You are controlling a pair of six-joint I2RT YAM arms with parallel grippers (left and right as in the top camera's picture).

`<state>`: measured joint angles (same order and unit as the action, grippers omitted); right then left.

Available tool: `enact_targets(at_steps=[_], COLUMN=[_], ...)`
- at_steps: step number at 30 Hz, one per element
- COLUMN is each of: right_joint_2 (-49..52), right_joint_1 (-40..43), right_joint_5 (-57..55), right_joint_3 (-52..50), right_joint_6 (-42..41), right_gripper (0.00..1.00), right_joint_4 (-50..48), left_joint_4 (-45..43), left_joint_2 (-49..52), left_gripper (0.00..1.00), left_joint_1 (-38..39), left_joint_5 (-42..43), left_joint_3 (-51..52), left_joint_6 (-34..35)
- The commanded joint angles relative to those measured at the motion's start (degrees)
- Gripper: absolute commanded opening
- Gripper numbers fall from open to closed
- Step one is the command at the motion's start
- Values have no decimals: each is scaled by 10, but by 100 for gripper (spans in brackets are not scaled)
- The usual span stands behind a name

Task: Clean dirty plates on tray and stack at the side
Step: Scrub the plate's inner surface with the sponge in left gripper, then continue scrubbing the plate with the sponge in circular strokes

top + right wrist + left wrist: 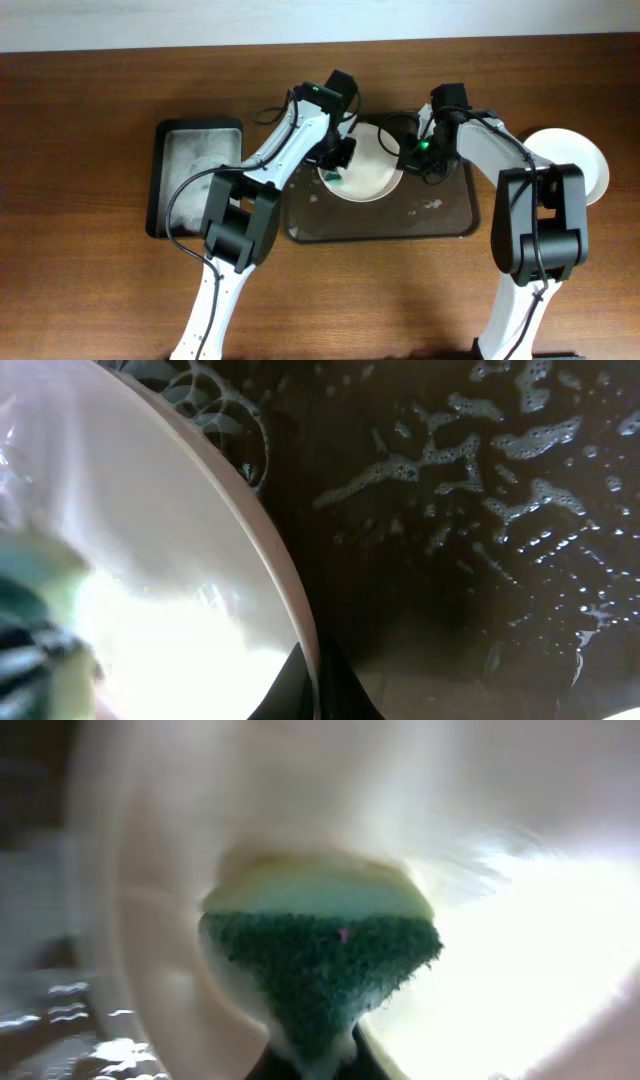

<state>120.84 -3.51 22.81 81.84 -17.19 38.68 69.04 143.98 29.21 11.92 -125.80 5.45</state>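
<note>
The worktop [80, 120] is brown wood, and both arms reach to its far middle part. The tray [450, 228], dark and wet with patches of foam, lies at the middle of the worktop. A smaller black tray [195, 160] with foam stands just beside it, toward the left edge.

One plate [375, 175] sits in the far left part of the tray, and it lies between the two grippers. A second plate [575, 160] rests on the bare wood near the right edge of the worktop, apart from the tray. I cannot tell if more plates lie under it.

The sponge [320, 955], green on one face and yellow on the other, presses on the left part of the plate on the tray. The left gripper [340, 172] is closed tight on this sponge. The right gripper [412, 155] is closed on the right rim of the same plate, one finger on each side of the rim, as the right wrist view shows.

My judgement is that the scrubbing step is in hand. The plate is round, so no long axis matters. The stacking place lies to the right of it, so the right arm is nearer and already has the rim for carrying it there
</note>
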Motion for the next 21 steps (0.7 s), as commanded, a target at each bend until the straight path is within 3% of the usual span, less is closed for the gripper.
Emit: enact_targets(at_steps=[1, 12, 21], right_joint_2=[5, 5, 5], right_joint_1=[2, 2, 2], right_joint_5=[-9, -9, -9], right_joint_3=[-6, -6, -6], right_joint_6=[2, 2, 2], right_gripper=[4, 4, 4], right_joint_4=[0, 0, 1], left_joint_4=[7, -98, -171], left_joint_2=[42, 42, 42], left_gripper=[1, 1, 1], left_joint_1=[5, -29, -40], left_joint_5=[193, 191, -47], left_joint_3=[31, 19, -11], left_joint_6=[-82, -50, -20])
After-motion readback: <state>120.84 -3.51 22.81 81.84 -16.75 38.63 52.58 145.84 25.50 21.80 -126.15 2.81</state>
